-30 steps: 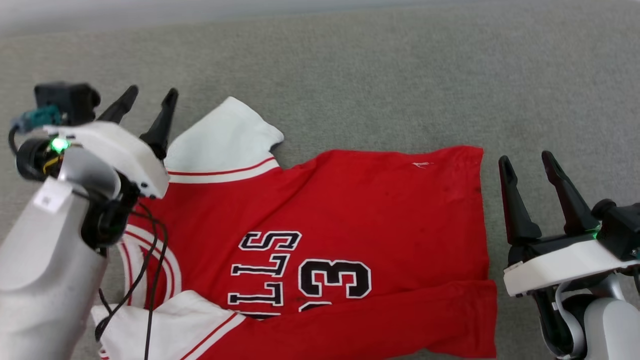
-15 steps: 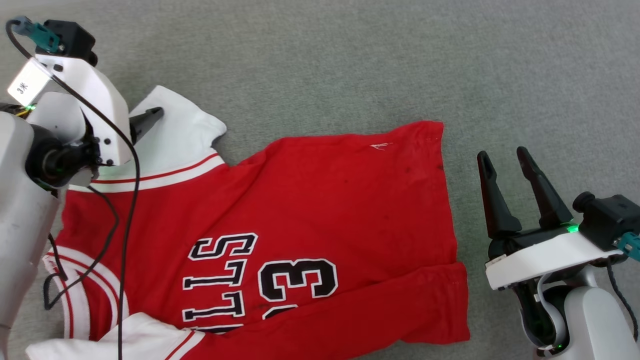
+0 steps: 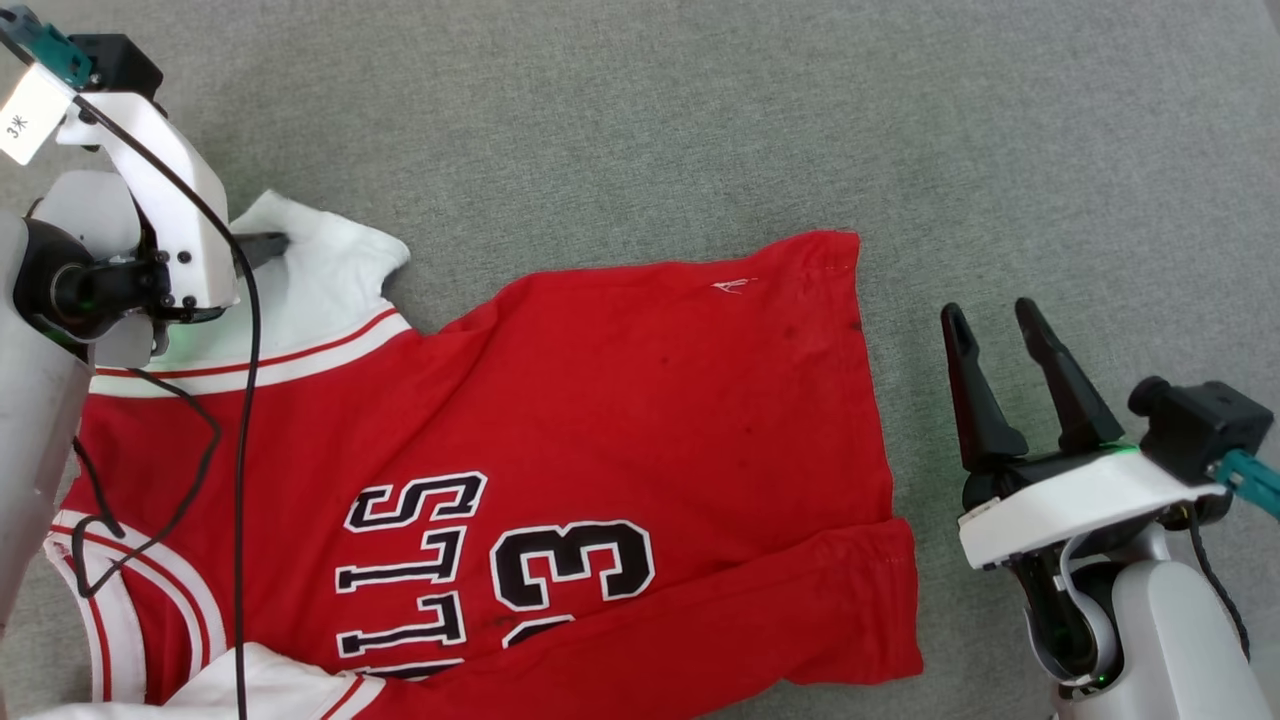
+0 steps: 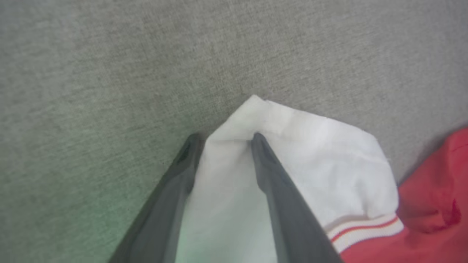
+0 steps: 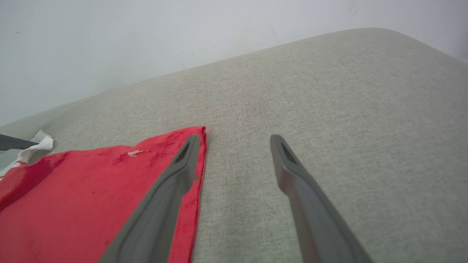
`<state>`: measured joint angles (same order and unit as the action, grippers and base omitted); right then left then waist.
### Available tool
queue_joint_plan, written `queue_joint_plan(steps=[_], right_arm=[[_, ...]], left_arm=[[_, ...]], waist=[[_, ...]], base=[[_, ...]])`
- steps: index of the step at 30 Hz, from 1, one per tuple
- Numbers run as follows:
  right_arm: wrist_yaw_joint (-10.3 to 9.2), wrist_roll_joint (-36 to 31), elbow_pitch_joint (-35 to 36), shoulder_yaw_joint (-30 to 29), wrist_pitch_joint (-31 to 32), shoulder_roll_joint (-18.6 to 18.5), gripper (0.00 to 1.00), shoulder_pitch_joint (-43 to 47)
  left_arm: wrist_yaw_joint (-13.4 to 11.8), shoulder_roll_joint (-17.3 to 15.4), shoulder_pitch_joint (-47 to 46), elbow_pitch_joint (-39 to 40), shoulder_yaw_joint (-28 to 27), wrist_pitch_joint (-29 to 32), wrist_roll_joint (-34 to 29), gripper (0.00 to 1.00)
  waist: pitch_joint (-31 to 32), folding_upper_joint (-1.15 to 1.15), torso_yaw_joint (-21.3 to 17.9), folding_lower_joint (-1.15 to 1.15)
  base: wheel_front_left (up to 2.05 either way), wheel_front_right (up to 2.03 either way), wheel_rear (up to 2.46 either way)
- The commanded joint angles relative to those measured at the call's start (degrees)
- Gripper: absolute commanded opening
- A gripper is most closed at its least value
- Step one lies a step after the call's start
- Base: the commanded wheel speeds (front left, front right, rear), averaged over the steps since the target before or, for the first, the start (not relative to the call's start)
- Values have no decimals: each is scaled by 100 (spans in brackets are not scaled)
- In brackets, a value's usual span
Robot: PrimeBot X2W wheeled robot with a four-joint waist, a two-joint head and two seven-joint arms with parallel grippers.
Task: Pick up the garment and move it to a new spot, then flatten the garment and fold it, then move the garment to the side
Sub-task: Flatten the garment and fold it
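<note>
The garment [image 3: 620, 400], a red jersey with white sleeves and black lettering with a 3, lies mostly flat on the grey surface, its near edge folded over. My left gripper [image 3: 270, 240] is down on the far white sleeve [image 4: 310, 146]. In the left wrist view its jaws [image 4: 223, 138] stand apart, straddling the sleeve's corner, with white cloth bunched between them. My right gripper [image 3: 988, 310] is open and holds nothing, just right of the hem. In the right wrist view it [image 5: 234, 138] has one finger over the red hem edge [image 5: 91, 190].
A grey fabric surface [image 3: 700, 120] stretches around the jersey, with free room far and right. In the right wrist view it ends at a rounded edge [image 5: 329, 36] before a white wall. The left arm's black cable [image 3: 240, 450] hangs over the jersey's collar side.
The head camera has tilted down, shifting the whole picture. My left gripper has dropped from above the sleeve onto it, its fingers now around the sleeve's corner. The right gripper stays open beside the hem.
</note>
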<state>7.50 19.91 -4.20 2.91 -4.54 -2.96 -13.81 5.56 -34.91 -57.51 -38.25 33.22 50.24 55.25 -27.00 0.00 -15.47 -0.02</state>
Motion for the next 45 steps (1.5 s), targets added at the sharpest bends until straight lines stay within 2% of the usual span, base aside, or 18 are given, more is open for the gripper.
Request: queue_joint_plan(steps=[1, 6, 10, 14, 18, 24, 29, 31, 32, 33, 35, 39, 45], right_arm=[[-3, 67, -61, 8, 83, 15, 100, -88], [-3, 149, -129, 41, 419, 14, 100, -186], [-3, 187, -324, 5, 997, 13, 100, -416], [-3, 314, -682, -43, 1770, -59, 100, -806], [-3, 431, -970, 6, 2609, -310, 100, -1292], [-3, 216, -1426, 190, 3697, -589, 100, -1986], [-4, 67, -2085, 385, 4335, -709, 100, -2381], [-3, 8, -2468, 570, 4791, -753, 100, -2349], [-3, 29, -2663, 691, 5053, -752, 81, -2264], [-1, 105, -2806, 797, 5246, -721, 41, -2174], [8, 223, -2941, 934, 5473, -703, 0, -2106], [4, 357, -2819, 880, 5248, -812, 0, -2207], [-2, 389, -2196, 579, 4682, -973, 0, -2335]], left_arm=[[10, 350, 778, -312, 397, 229, 20, 0], [52, 295, 561, -315, 269, -334, -102, 0], [80, 229, 253, -309, 200, -703, -225, 0], [64, 224, 1, -196, 165, -1064, -375, 0], [89, 316, -152, 0, 161, -1393, -466, 0], [135, 411, -196, 364, 271, -1658, -557, 0], [153, 503, -151, 578, 274, -1879, -496, 0], [158, 518, -106, 626, 318, -1962, -524, 0], [164, 546, -66, 641, 341, -1981, -504, 0], [169, 560, -34, 649, 346, -2022, -466, 0], [175, 545, 4, 650, 362, -2084, -452, 0], [181, 522, 117, 636, 330, -2308, -411, 0], [176, 456, 368, 697, 274, -2874, -483, 0]], waist=[[14, 0, 9, 2], [124, 0, 86, 2], [239, 0, 189, 2], [338, 0, 365, 2], [396, 0, 602, 2], [284, 0, 952, 2], [167, 0, 1159, 2], [148, 0, 1228, 2], [147, 0, 1266, 2], [151, 0, 1292, 2], [161, 0, 1325, 2], [238, 0, 1386, 2], [566, 0, 1493, 2]], base=[[0, 0, 0], [0, 0, 0], [0, 0, 0], [0, 0, 0], [0, 0, 0], [0, 0, 0], [0, 0, 0], [0, 0, 0], [0, 0, 0], [0, 0, 0], [0, 0, 0], [0, 0, 0], [0, 0, 0]])
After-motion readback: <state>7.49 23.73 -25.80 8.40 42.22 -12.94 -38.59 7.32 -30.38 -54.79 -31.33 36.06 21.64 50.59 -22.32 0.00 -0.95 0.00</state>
